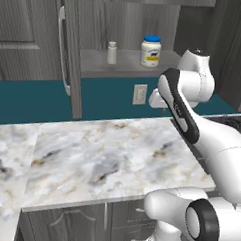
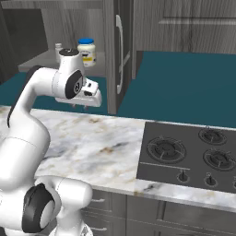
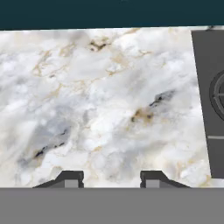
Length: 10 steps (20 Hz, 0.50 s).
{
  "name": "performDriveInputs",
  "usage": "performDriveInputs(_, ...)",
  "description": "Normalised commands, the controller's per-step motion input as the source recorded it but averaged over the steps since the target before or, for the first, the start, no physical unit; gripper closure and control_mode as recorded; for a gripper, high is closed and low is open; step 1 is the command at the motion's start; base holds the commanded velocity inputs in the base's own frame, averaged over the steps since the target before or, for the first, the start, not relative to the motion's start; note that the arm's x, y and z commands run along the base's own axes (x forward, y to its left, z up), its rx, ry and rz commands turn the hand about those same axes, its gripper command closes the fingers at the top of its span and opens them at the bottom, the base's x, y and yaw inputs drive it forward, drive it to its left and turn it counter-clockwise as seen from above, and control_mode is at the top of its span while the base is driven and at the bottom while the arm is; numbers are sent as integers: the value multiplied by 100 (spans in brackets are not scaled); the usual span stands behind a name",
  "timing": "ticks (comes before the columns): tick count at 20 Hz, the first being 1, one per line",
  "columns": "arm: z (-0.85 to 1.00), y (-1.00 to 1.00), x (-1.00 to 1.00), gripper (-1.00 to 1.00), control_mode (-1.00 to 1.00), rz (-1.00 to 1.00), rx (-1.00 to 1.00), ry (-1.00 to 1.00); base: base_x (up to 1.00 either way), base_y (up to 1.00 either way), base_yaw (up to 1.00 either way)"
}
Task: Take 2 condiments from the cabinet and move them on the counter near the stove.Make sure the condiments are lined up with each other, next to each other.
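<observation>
While the open cabinet (image 1: 71, 50) is standing at the upper middle of the left base view, the slim shaker bottle (image 1: 112, 53) and the blue-lidded jar (image 1: 150, 51) are sitting on its shelf — apart, shaker left of jar. Right of them the gripper (image 2: 79, 106) is hanging over the marble counter (image 1: 100, 161), its fingertips (image 3: 70, 178) parted but grasping nothing — spread wide open. At far right of the right base view, the black stove (image 2: 189, 156) is lying flush in the counter.

No readable text is showing anywhere; the jar (image 1: 150, 51) on the cabinet shelf (image 1: 125, 62) is bearing only a dark, illegible label mark.
</observation>
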Motion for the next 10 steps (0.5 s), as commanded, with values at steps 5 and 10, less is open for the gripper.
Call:
performDriveInputs(5,6,2,-14,-100,-100,1,0,-7,0,0,0)
performDriveInputs(10,41,0,-18,-100,-100,1,0,-27,0,0,0)
